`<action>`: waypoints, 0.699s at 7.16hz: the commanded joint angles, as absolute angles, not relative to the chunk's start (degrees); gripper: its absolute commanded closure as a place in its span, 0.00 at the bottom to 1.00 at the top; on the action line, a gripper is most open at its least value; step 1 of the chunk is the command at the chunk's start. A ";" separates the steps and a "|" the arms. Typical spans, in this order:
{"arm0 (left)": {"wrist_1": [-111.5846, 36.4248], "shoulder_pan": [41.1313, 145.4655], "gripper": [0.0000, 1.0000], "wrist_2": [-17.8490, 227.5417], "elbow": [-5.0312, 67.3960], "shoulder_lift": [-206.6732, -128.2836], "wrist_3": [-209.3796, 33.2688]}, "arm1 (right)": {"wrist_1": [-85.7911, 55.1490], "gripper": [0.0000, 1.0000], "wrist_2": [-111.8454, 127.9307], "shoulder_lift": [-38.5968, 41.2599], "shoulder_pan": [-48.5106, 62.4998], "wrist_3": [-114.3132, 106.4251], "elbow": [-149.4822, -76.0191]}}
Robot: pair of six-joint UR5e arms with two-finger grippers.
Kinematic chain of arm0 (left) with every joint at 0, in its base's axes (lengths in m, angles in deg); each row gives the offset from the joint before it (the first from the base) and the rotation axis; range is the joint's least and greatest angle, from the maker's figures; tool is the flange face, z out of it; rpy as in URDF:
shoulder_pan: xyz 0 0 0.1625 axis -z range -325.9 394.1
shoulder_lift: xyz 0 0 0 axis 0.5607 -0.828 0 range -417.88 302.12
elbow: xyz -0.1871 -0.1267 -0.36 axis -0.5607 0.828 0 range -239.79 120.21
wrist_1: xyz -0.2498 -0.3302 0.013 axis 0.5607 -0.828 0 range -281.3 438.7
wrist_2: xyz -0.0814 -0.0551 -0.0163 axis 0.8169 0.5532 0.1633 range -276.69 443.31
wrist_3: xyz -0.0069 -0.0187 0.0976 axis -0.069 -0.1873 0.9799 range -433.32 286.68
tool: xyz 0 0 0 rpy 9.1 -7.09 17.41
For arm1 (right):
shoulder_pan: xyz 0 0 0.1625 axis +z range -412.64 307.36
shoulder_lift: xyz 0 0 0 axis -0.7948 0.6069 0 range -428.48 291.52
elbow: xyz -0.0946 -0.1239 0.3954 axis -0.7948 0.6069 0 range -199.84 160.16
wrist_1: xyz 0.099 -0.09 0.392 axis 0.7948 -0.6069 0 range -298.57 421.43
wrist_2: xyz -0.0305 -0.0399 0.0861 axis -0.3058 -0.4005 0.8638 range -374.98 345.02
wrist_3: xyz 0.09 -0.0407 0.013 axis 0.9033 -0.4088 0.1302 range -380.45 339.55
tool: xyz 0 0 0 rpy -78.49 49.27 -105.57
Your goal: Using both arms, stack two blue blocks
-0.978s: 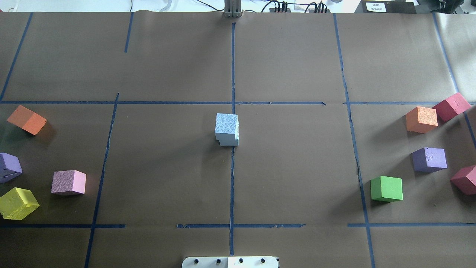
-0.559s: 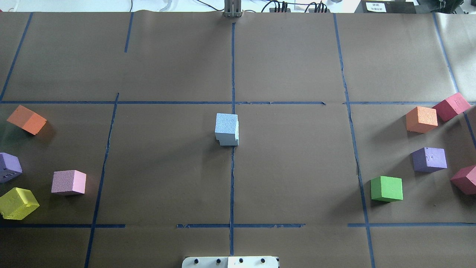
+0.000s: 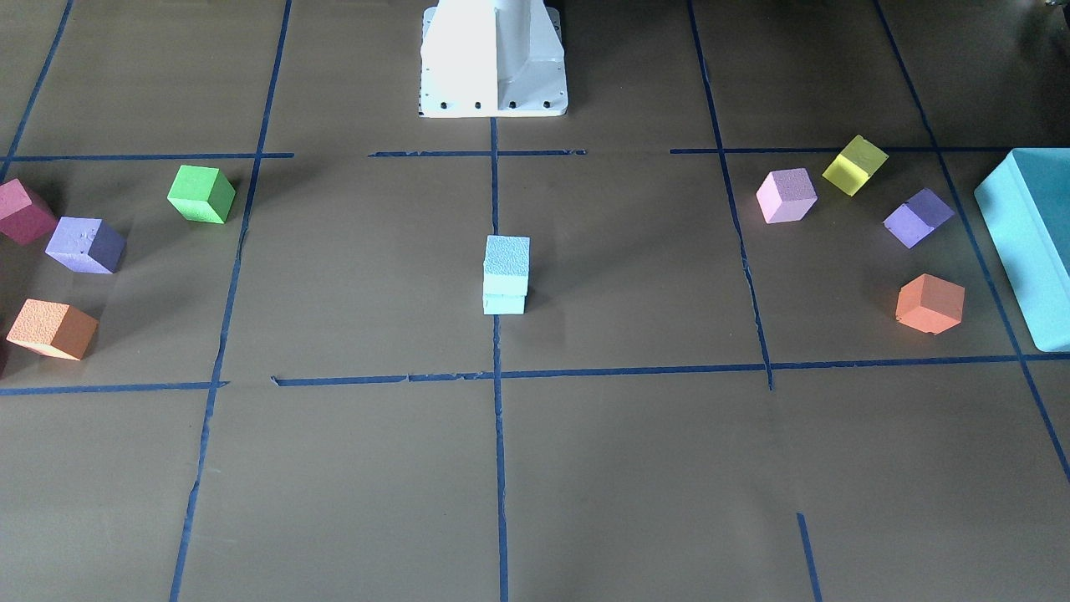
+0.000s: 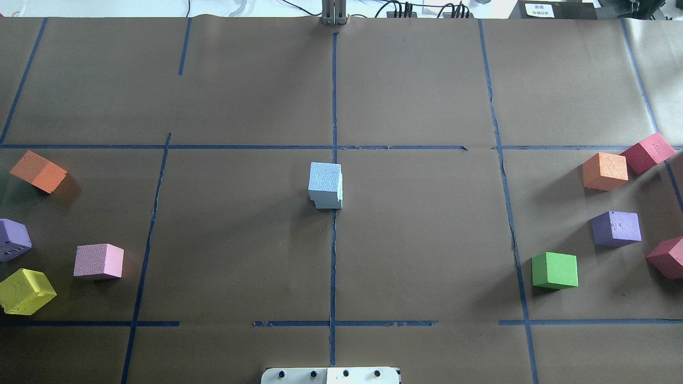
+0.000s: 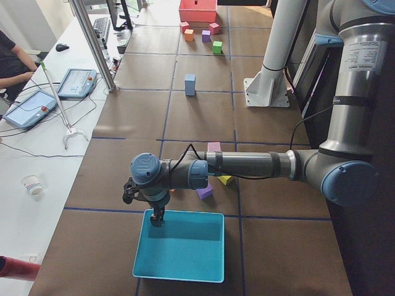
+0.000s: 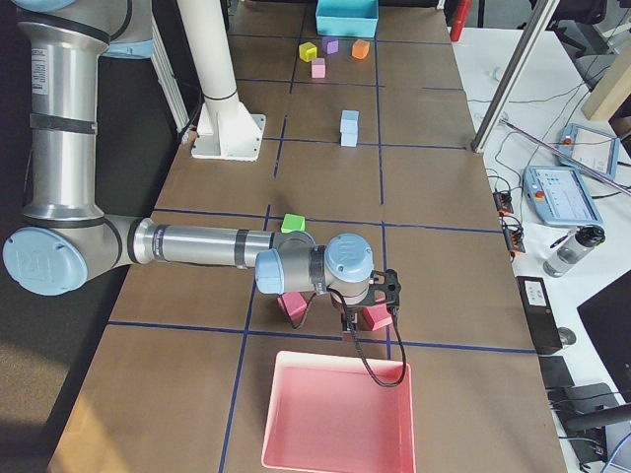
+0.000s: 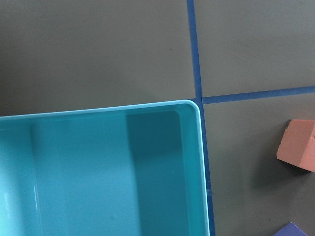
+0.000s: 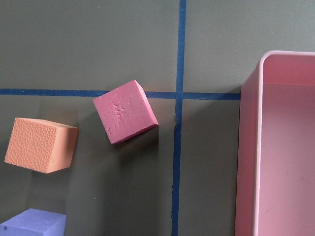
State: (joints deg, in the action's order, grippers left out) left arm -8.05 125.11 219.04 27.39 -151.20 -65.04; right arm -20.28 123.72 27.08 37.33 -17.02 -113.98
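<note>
The left gripper (image 5: 157, 216) hangs with its fingers pointing down over the rim of the teal box (image 5: 185, 246), far from the blue stack at the table end on the robot's left; how wide its jaws stand cannot be told, and nothing shows in them. The left arm (image 5: 247, 165) stretches out level behind it. The right gripper (image 6: 350, 325) hangs equally far from the stack at the opposite end, above a red cube (image 8: 126, 111) just beside the pink tray (image 6: 335, 414); its opening cannot be told either. The right arm (image 6: 197, 244) reaches out level to it.

The upper blue block (image 4: 325, 177) sits on the lower blue block (image 4: 332, 202) at the table's middle, on the centre tape line (image 4: 332, 266), shifted slightly off the lower one's edges; no gripper is near. On the stack's left-arm side lie a pink cube (image 4: 98, 261) and a yellow cube (image 4: 25, 291); on its right-arm side lies a green cube (image 4: 555, 270).
</note>
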 commanded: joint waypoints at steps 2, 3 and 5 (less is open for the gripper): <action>-6.64 125.25 0.00 219.10 29.51 -149.21 -64.54 | -20.31 0.00 123.62 27.15 37.28 -17.02 -113.71; -6.73 125.33 0.00 219.10 29.60 -149.12 -64.54 | -20.31 0.00 123.62 27.24 37.45 -17.02 -113.62; -6.73 125.42 0.00 219.10 29.60 -149.11 -64.54 | -20.31 0.00 123.54 27.59 37.45 -17.02 -113.71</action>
